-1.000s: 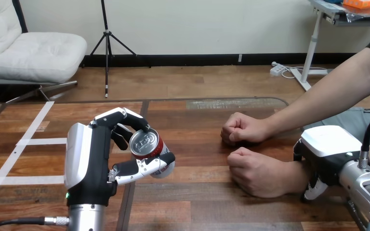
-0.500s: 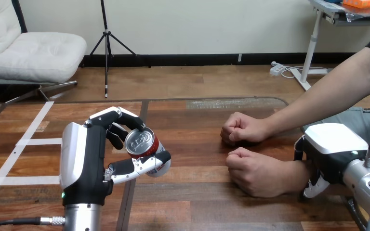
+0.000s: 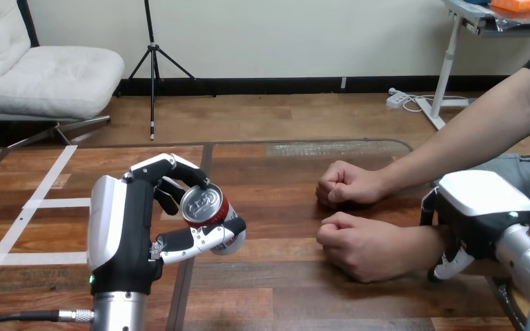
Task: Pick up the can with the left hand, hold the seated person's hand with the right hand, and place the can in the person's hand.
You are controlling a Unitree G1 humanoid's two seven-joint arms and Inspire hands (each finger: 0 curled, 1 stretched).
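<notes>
A red can with a silver top is off the table at the left, tilted, with its top facing me. My left hand is shut on it, fingers over the top rim and thumb under its side. The person's two fists rest on the table at the right. At the nearer fist, my right hand sits over the wrist. Its fingers show above the forearm and its thumb curls beneath. The farther fist lies just behind, closed and apart from my hands.
The wooden table has bare room between the can and the fists. White tape strips run across its left part. The person's forearms come in from the right edge.
The person's nearer fist has slid a little to the left with my right hand on its wrist. My left hand has drifted slightly to the left with the can.
</notes>
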